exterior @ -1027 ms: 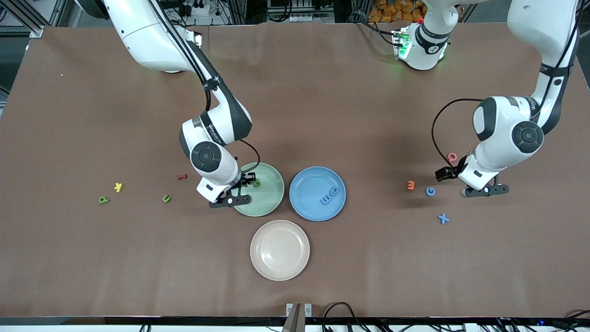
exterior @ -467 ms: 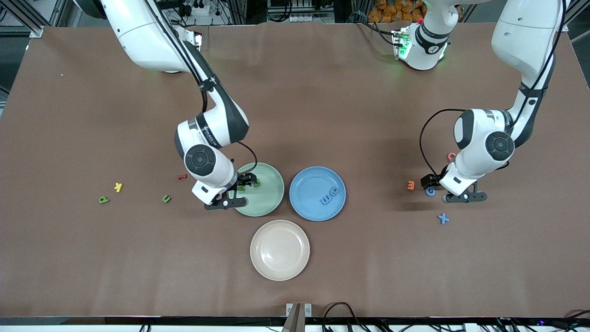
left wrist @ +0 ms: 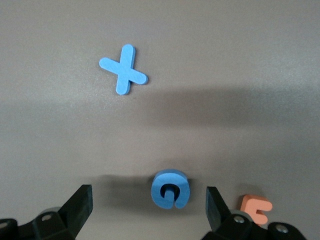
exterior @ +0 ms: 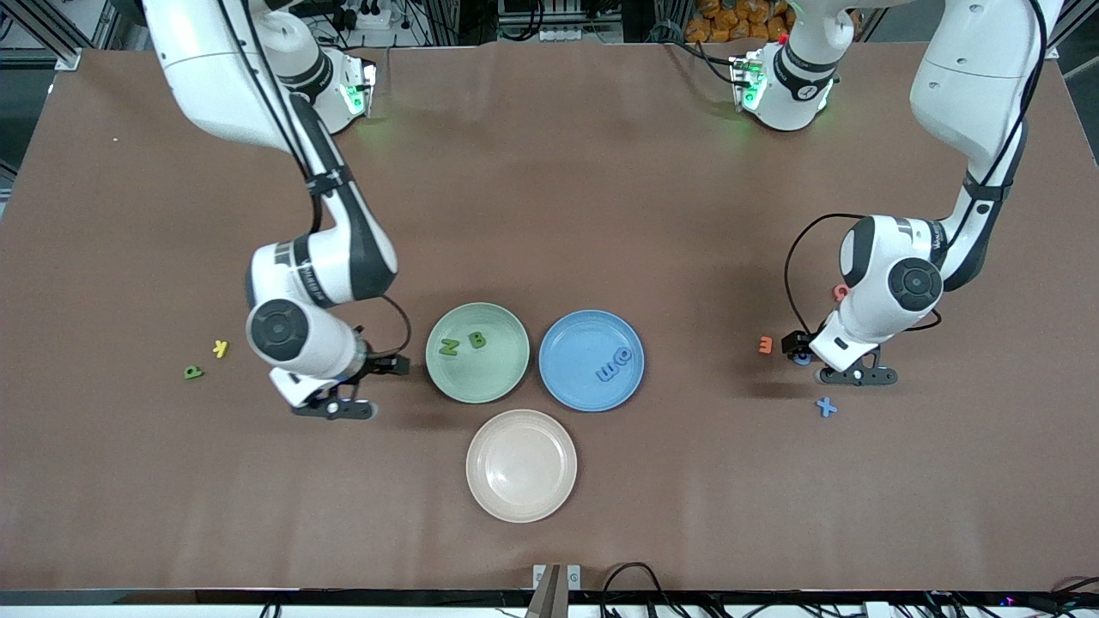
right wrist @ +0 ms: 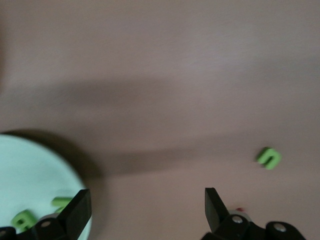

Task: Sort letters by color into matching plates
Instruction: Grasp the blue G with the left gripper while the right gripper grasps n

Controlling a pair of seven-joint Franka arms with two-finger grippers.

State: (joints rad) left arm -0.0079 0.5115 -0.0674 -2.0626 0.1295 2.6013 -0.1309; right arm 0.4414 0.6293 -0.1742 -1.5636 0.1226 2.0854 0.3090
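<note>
brown table point(exterior: 549, 172), three plates point(exterior: 477, 353), scattered letters point(exterior: 826, 407)

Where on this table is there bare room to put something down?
The cream plate holds nothing, and table between the plates and the arm bases lies bare. It is crowded around the green plate and blue plate, and among scattered letters under the open left gripper and right gripper.

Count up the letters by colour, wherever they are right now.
Green: 4 (green N, green B, green P, green U)
Blue: 4 (blue W, blue O, blue G, blue X)
Yellow: 1 (yellow K)
Orange: 1 (orange E)
Pink: 2 (pink letters)
Total: 12 in view
</note>
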